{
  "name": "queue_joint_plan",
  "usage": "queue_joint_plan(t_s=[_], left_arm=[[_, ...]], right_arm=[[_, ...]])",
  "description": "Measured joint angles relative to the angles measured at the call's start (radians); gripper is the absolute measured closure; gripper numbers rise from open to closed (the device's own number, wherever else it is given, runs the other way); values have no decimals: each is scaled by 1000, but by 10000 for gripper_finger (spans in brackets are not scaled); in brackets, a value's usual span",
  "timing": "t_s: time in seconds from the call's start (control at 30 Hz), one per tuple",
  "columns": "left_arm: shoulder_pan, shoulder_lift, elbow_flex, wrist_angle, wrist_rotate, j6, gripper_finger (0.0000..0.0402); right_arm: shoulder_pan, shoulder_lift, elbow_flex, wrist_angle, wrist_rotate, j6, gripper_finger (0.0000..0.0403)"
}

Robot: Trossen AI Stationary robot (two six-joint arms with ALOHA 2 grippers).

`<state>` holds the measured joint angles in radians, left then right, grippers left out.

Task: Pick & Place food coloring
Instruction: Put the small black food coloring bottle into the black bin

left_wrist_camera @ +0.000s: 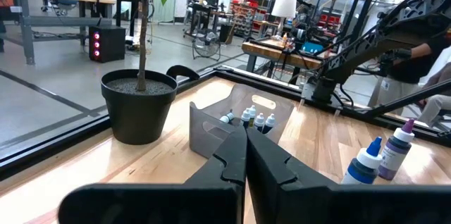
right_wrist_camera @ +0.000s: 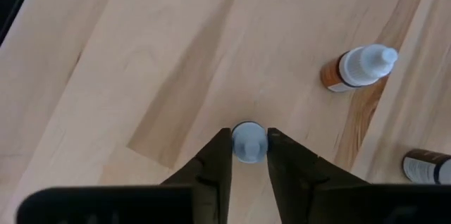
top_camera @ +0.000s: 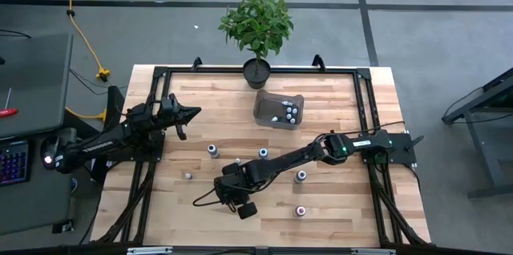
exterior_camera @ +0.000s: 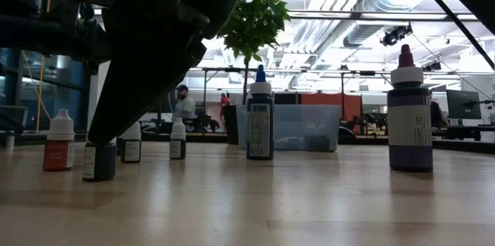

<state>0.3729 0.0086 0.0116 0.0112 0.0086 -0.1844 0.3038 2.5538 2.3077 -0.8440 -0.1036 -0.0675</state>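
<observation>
Near the front edge of the wooden table (top_camera: 337,215), a tiny white-capped food-coloring bottle (right_wrist_camera: 248,141) is pinched upright between the right gripper (right_wrist_camera: 249,155) fingers; grasp step judged underway. Lift and carry to the clear plastic bin (top_camera: 268,111) near the back edge is called for; several bottles are already held there. Left gripper (left_wrist_camera: 246,155) is closed, empty, parked at the left edge.

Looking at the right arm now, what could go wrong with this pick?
1. The right gripper has its jaws around only the white cap of a small dark food coloring bottle; it may slip on lifting.
2. An orange-labelled bottle with a white cap stands close by and could be knocked over. The left gripper waits shut, far away.
</observation>
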Motion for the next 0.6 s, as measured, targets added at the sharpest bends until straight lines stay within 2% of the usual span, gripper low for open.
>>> queue_joint_plan(t_s=[0.37, 0.6], left_arm=[[0, 0, 0, 0, 0, 0, 401], [0, 0, 0, 0, 0, 0, 401]], right_arm=[[-1, -10, 1, -19, 43, 27, 340], [-12, -80, 4, -76, 73, 101, 340]])
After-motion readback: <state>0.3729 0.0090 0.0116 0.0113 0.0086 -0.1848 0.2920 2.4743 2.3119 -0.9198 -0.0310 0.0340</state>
